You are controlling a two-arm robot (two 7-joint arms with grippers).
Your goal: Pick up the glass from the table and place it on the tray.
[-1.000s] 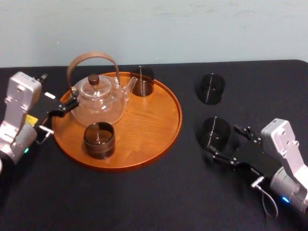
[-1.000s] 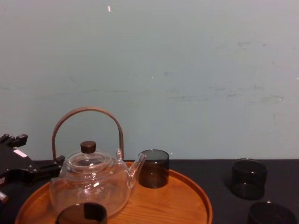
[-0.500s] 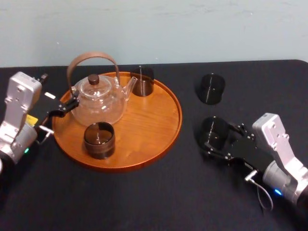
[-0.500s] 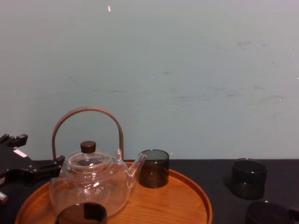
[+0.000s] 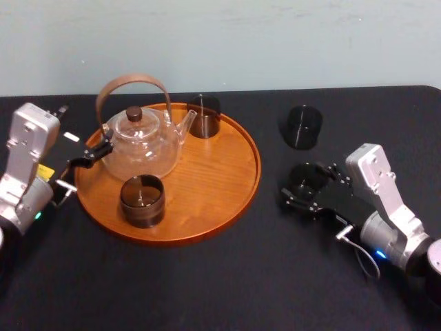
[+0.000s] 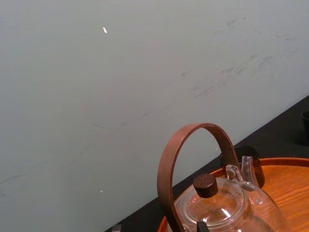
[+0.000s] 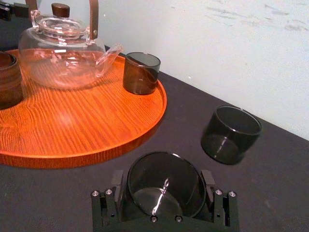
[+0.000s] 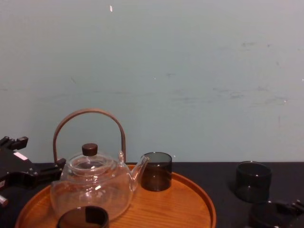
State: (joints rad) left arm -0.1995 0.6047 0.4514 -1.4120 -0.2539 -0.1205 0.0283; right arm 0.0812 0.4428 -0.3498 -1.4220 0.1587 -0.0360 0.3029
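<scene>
- Black matte table (image 5: pixel 207 276) runs up to a plain pale blue-green wall (image 5: pixel 275 41) marked with faint scuffs.
- Right gripper (image 7: pixel 164 212) sits low over the table's right half. Its jaws are spread wide and hold nothing.
- One finger (image 7: pixel 117 186) stands at each side of the glass (image 7: pixel 164 186), close to its wall.
- That glass, smoky and dark, stands upright on the table between the jaws, off the tray (image 5: pixel 213 179) and near its right rim.
- Beyond it, farther back on the table, a second dark glass (image 5: pixel 302 127) stands apart from the gripper.
- On the round orange-brown tray a clear teapot (image 5: pixel 141 141) with a brown hoop handle sits at the left.
- One dark glass (image 5: pixel 204 117) is by the teapot's spout and another (image 5: pixel 142 201) is at the tray's front.
- Left gripper (image 5: pixel 86 148) is parked at the tray's left edge beside the teapot. It is open.
</scene>
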